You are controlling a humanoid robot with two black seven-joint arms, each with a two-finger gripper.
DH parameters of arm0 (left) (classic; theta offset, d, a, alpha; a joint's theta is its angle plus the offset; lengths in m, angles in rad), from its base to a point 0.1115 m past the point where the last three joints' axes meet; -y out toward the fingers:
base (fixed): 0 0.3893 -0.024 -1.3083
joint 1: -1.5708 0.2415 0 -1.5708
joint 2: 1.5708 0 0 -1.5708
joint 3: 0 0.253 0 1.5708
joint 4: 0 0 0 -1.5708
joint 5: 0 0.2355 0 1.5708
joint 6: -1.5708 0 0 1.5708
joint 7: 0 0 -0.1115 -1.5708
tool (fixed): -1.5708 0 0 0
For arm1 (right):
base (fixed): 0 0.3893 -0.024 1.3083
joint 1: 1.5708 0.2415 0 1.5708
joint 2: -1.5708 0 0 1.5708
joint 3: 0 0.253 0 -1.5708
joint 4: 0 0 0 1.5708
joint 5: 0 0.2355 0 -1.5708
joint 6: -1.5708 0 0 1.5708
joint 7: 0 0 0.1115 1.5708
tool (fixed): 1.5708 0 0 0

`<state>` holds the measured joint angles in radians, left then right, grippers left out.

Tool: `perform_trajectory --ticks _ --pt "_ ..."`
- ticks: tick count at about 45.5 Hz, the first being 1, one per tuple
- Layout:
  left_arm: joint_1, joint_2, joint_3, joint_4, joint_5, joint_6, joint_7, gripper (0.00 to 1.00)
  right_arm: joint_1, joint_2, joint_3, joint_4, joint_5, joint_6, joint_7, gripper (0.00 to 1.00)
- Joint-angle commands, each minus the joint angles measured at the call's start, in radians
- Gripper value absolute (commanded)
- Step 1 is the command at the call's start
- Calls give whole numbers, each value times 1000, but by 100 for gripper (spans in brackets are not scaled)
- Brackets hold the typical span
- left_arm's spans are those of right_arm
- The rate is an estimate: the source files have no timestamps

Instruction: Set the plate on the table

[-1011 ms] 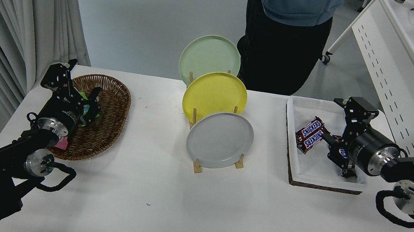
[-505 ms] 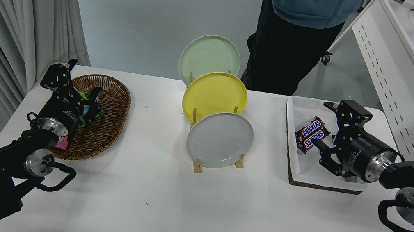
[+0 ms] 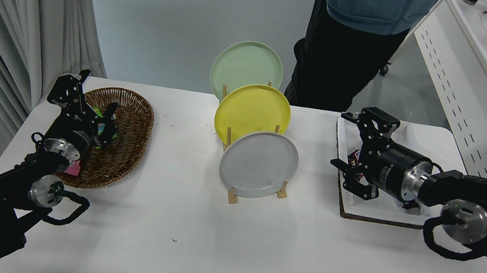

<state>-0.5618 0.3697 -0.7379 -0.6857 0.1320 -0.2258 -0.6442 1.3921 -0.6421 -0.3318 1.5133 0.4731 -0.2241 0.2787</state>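
Note:
The light-grey plate [image 3: 258, 164] stands on edge in the front slot of a wooden rack [image 3: 232, 196] at the middle of the white table [image 3: 225, 251]. A yellow plate [image 3: 253, 110] and a pale green plate [image 3: 248, 64] stand behind it. My right gripper [image 3: 346, 143] is open and empty, over the left edge of the white tray, to the right of the grey plate and apart from it. My left gripper [image 3: 92, 103] is parked over the wicker basket at the left.
A wicker basket [image 3: 126, 137] with small colourful items sits at the left. A white tray [image 3: 379, 204] sits at the right, partly hidden by my right arm. A person [image 3: 361, 43] stands at the far side. A white perforated desk [image 3: 477, 80] is at the right.
My right gripper has moved left across the tray toward the plate rack. The person has shifted to the right. The plates and left arm have not moved.

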Motion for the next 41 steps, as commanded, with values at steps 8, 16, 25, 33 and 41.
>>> perform_trajectory --ticks 8,16,25,33,41 --pt "0 0 0 0 0 0 0 100 88 269 -7 -123 194 -235 0 100" --pt "0 0 0 0 0 -1 0 100 91 314 -7 -163 188 -196 3 100" --pt "0 0 0 0 0 -1 0 100 93 351 -33 -179 191 -178 4 100" --pt "-1 0 0 0 0 -1 0 100 90 367 -82 -186 191 -167 4 100" --pt "-1 0 0 0 0 -1 0 100 61 386 -73 -242 213 -172 0 100"
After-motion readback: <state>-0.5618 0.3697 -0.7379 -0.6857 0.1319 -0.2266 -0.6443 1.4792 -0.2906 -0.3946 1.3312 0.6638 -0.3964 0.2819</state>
